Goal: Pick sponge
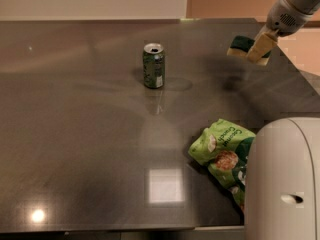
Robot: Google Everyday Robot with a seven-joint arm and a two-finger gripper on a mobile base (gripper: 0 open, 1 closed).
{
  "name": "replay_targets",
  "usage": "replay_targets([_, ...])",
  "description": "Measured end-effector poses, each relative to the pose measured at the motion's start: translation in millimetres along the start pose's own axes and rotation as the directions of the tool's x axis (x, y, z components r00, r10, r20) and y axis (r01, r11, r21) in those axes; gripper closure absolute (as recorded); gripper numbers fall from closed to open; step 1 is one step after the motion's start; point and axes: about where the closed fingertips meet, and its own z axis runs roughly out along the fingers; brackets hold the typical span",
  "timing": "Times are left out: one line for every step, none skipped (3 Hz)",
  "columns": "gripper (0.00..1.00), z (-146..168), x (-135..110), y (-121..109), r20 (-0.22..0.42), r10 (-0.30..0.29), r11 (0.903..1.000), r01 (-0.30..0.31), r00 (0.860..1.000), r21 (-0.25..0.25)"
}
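The sponge (241, 45), dark green on top with pale yellow foam below, hangs in the air at the far right, well above the dark table (90, 134). My gripper (260, 48) is shut on its right end, coming in from the upper right. A faint shadow lies on the table below it. The sponge touches nothing else.
A green soda can (153, 65) stands upright at the table's middle back. A big light-green snack bag (222, 154) lies at the front right, partly behind my white arm housing (282, 184). The table's right edge runs just below the gripper.
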Motion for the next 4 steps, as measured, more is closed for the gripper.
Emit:
replay_targets([1.0, -21.4, -22.6, 9.4, 0.021, -0.038, 0.9991, 0.038, 0.999, 0.017])
replay_targets([1.0, -57.1, -53.2, 29.3, 0.059, -0.094, 0.9951, 0.092, 0.994, 0.037])
replay_targets([1.0, -53.4, -60.5, 20.0, 0.081, -0.094, 0.9938, 0.089, 0.992, 0.067])
replay_targets([1.0, -50.0, -65.9, 14.0, 0.095, -0.095, 0.9925, 0.087, 0.991, 0.086])
